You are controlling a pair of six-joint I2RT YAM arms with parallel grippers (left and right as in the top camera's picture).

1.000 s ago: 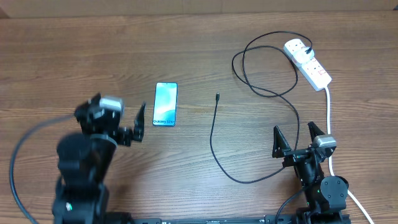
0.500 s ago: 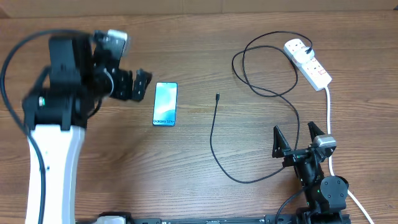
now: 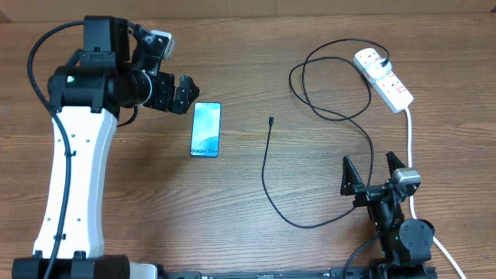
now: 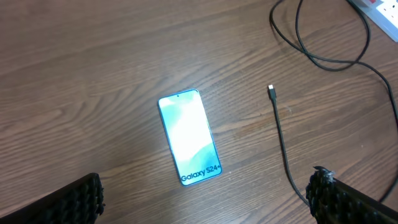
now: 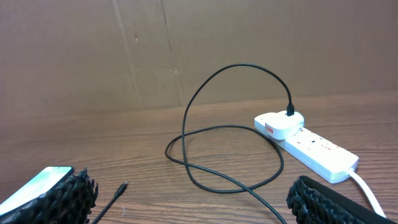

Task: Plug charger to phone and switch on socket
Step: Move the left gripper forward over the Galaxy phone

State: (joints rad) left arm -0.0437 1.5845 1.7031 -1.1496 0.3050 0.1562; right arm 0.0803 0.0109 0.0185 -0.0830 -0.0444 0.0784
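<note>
You are standing at the very start of this job, with nothing being held yet. The wooden surface (image 3: 232, 54) is carrying everything.

- **Left hand:** Your left hand (image 3: 183, 94) is hovering just beside the phone's far left corner, fingers spread wide and gripping nothing.
- **Right hand:** Your right hand (image 3: 370, 172) is hanging well to the right of the phone, nearer the front edge, also gaping wide and empty.
- **Charger:** The charger (image 3: 267, 178) is lying in loose loops to the right of the phone. Its far end is sitting in a white plug (image 3: 370, 58) on the socket (image 3: 390, 84), which is lying far right of the phone and further back. That part is looking done.
- **Phone:** The phone (image 3: 206, 129) is lying flat, screen up and lit, with nothing plugged into it.
- **Connector tip:** The connector tip (image 3: 271, 121) is resting loose on the wood, near the phone's right side but apart from it.

So you are facing both main steps: seating that tip in the phone, and pressing the socket's switch, whose position I cannot read.
</note>
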